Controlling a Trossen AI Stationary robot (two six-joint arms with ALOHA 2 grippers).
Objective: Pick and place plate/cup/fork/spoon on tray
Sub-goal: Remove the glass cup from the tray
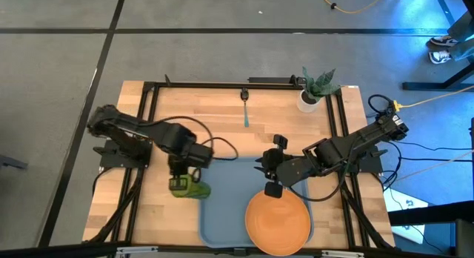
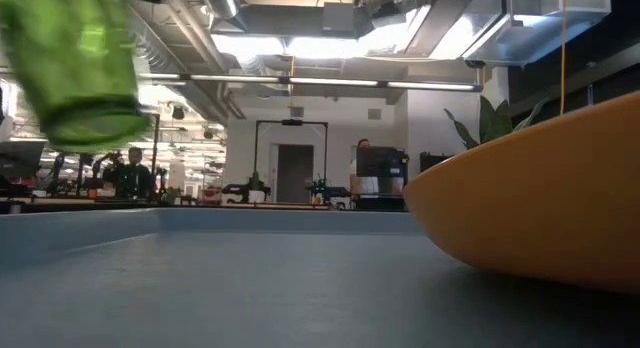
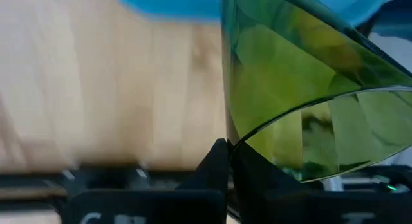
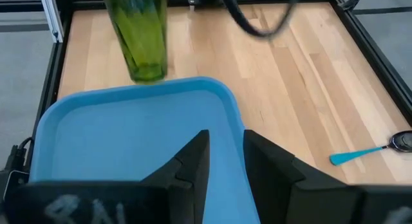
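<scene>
The green cup (image 1: pixel 191 189) hangs in my left gripper (image 1: pixel 181 175), just outside the left rim of the grey-blue tray (image 1: pixel 222 206). It also shows in the right wrist view (image 4: pixel 138 31) and in the low view (image 2: pixel 75 58). The orange plate (image 1: pixel 278 222) rests on the tray's right half. My right gripper (image 1: pixel 261 171) is open and empty above the tray, just beyond the plate's far edge; its fingers (image 4: pixel 193 163) point toward the table's left. The spoon (image 1: pixel 245 110) lies on the wood at the far middle. The fork is out of view. My left gripper holds the cup at its open upper end, with a dark finger (image 3: pixel 219 163) at the rim (image 3: pixel 270 127). Whether one finger is inside I cannot tell. The fingers come from above. The cup hangs below them, base (image 4: pixel 148 73) down, slightly tilted and clear of the table.
A potted plant (image 1: pixel 317 87) stands at the far right corner. Black frame rails (image 1: pixel 148 139) run along the table's left, right and far sides. Bare wood lies between the tray and the spoon. People and equipment show in the room beyond (image 2: pixel 130 173).
</scene>
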